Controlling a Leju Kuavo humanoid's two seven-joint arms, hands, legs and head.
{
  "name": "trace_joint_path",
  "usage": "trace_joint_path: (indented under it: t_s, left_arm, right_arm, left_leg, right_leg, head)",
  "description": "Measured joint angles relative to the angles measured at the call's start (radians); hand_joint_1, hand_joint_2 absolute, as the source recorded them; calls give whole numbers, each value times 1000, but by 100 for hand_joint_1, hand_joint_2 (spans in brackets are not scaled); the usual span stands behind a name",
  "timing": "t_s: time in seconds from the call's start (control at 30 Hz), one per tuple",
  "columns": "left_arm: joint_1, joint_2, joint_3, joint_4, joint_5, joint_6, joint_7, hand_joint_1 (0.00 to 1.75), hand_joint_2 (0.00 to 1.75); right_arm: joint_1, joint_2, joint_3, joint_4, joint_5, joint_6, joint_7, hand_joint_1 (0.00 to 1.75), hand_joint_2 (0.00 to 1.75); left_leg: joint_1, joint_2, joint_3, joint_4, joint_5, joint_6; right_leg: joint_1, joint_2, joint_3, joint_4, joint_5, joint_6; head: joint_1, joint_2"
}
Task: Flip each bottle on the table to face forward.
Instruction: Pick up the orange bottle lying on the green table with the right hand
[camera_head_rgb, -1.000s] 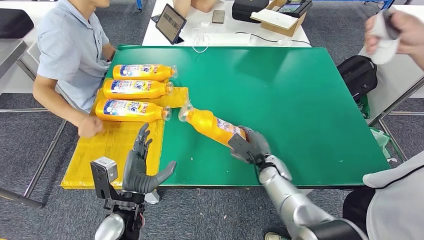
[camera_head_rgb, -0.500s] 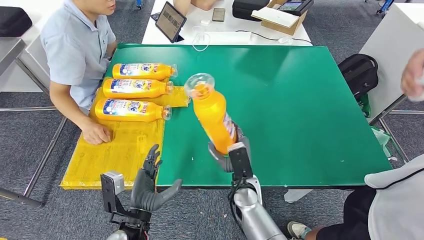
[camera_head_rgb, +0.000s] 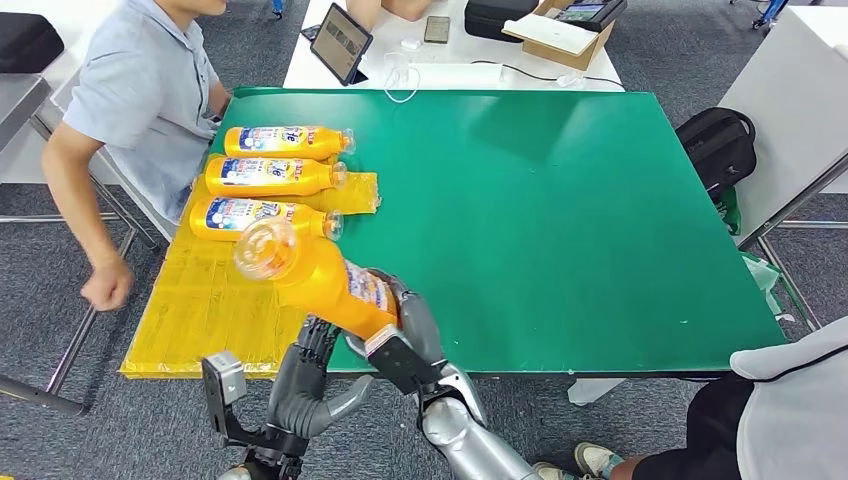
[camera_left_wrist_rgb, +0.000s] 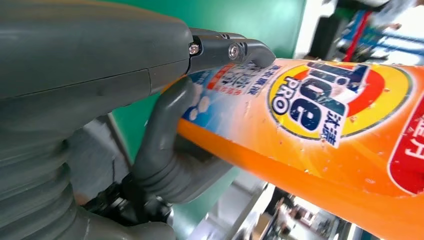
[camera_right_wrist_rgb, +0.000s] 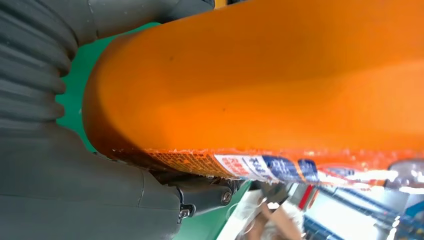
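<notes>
The held bottle (camera_head_rgb: 325, 278) is bright orange plastic with a clear cap (camera_head_rgb: 264, 249) and a white, blue and red label wrapping its lower body; the left wrist view shows a round blue and yellow logo with red patches on that label. It is lifted off the tabletop (camera_head_rgb: 560, 200) near the front edge, tilted, its long axis running from its base at the right hand (camera_head_rgb: 405, 335) up and leftward, with the cap pointing toward the yellow sheet (camera_head_rgb: 215, 305) and the camera. The right hand grips the bottle's base end, fingers wrapped round it, the silver forearm rising from below. The left hand (camera_head_rgb: 305, 385) sits just under and beside the bottle, fingers up and curved; in the left wrist view a dark finger of it overlaps the label, though whether it really grips I cannot tell. Three more bottles (camera_head_rgb: 262, 175) lie side by side on the yellow sheet, caps pointing right, labels up. A person in a light blue shirt (camera_head_rgb: 140, 95) sits at the tabletop's left side.
</notes>
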Motion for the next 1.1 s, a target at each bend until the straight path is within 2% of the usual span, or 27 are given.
trace_joint_path:
  t_s: [0.17, 0.4, 0.47, 0.57, 0.7, 0.87, 0.9, 1.0, 1.03, 1.1]
  left_arm:
    - [-3, -1, 24, -15, -27, 54, -44, 0, 175]
    - [-15, -28, 48, -37, -173, 253, -164, 0, 175]
    - [-12, -30, 50, -39, -160, 252, -161, 0, 175]
    - [-6, -28, 56, -45, -72, 192, -118, 1, 175]
    - [-2, -18, 71, -47, 17, 102, -64, 171, 175]
    - [0, -7, 90, -45, 77, 14, -24, 175, 175]
    - [0, -5, 93, -44, 89, -2, -19, 175, 175]
    - [0, -1, 103, -43, 113, -38, -12, 175, 175]
    - [0, 0, 105, -43, 118, -48, -11, 175, 175]
    - [-1, 0, 110, -42, 126, -64, -8, 175, 175]
  right_arm:
    - [-21, 32, 80, 73, 16, 13, -17, 175, 175]
    - [-49, 56, 201, 143, -10, 16, -25, 175, 175]
    - [-54, 57, 216, 148, -17, 13, -20, 175, 175]
    - [-55, 55, 231, 156, -28, 8, -11, 175, 175]
    - [-55, 50, 239, 164, -36, 2, -10, 175, 175]
    - [-55, 43, 243, 164, -41, 1, -17, 175, 175]
    - [-54, 41, 245, 163, -41, 2, -17, 159, 175]
    - [-54, 36, 249, 157, -44, 4, -18, 32, 175]
    - [-53, 34, 250, 154, -47, 7, -17, 4, 131]
    - [-53, 31, 251, 150, -53, 14, -17, 0, 44]
  left_leg:
    - [0, 0, 0, 0, 0, 0]
    - [0, 1, 0, 0, 0, 0]
    - [0, 1, 0, 0, 0, 0]
    - [0, 1, 0, 0, 0, 0]
    - [0, 1, 0, 0, 0, 0]
    - [0, 1, 0, 0, 0, 0]
    - [0, 1, 0, 0, 0, 0]
    - [0, 1, 0, 0, 0, 0]
    - [0, 1, 0, 0, 0, 0]
    - [0, 1, 0, 0, 0, 0]
  right_leg:
    - [0, 0, 0, 0, 0, 0]
    - [0, 0, -1, 0, 0, 0]
    - [0, 0, -1, 0, 0, 0]
    - [0, 0, -1, 0, 0, 0]
    - [0, 0, -1, 0, 0, 0]
    - [0, 0, -2, 0, 0, 0]
    - [0, 0, -2, 0, 0, 0]
    - [0, 0, -2, 0, 0, 0]
    - [0, 0, -2, 0, 0, 0]
    - [0, 0, -2, 0, 0, 0]
  head:
    - [0, 0]
    - [0, 0]
    - [0, 0]
    - [0, 0]
    - [0, 0]
    - [-1, 0]
    - [-1, 0]
    - [0, 0]
    - [0, 0]
    - [0, 0]
